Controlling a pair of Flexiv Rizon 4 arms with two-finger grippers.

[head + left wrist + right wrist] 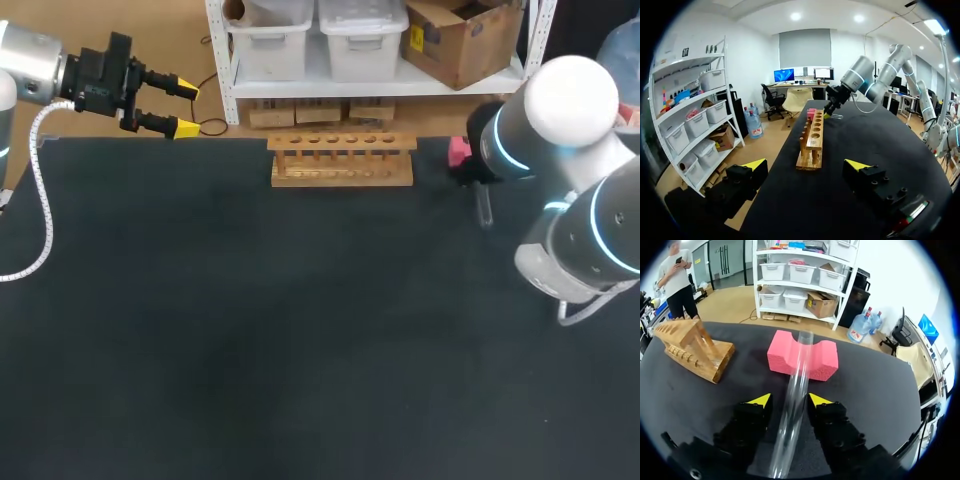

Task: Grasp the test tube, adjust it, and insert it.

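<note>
The test tube (795, 385) sits between the two yellow-tipped fingers of the right end effector (789, 400), which are closing in on its sides. It is at the far right of the table (250, 330), with its far end over a pink foam block (802, 357), right of the wooden rack (342, 160). The left end effector (187, 109) hangs at the far left edge, fingers spread wide and holding nothing.
</note>
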